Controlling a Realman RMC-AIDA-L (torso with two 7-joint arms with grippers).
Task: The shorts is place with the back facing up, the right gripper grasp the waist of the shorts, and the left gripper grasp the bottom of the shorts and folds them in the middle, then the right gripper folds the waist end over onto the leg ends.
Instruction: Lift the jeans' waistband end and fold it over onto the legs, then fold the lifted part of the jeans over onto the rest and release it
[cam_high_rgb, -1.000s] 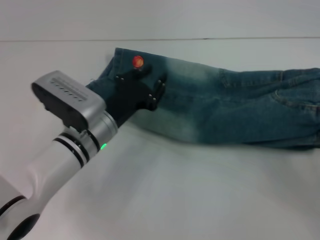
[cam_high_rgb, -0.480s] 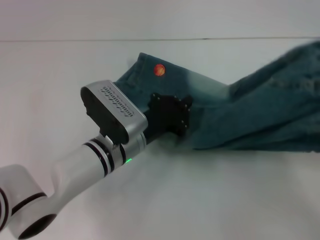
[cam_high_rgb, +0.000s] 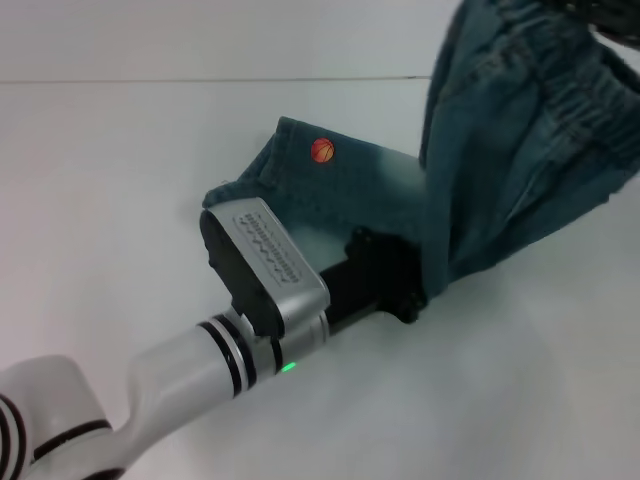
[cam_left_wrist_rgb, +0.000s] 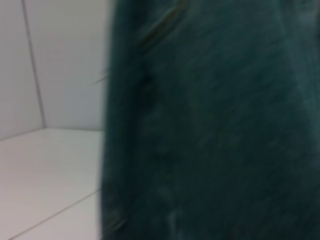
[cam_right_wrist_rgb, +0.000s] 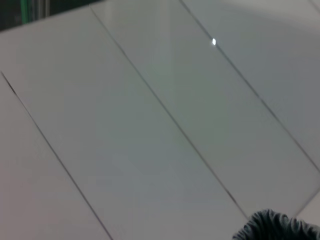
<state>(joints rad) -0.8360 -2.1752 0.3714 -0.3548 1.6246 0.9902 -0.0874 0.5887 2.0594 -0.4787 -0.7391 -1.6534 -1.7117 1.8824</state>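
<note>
Shorts (cam_high_rgb: 500, 130) are faded blue denim with an orange dot (cam_high_rgb: 321, 150); table (cam_high_rgb: 120, 180) is white; arm (cam_high_rgb: 200, 370) silver and black.

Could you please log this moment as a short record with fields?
garment: denim shorts, leg end flat on the white table
waist end: lifted high at the right of the head view, hanging over the flat part
badge: orange patch near the leg hem
left end effector: low at the near edge of the shorts
right end effector: partly in view at the top right, holding the waist end
</note>
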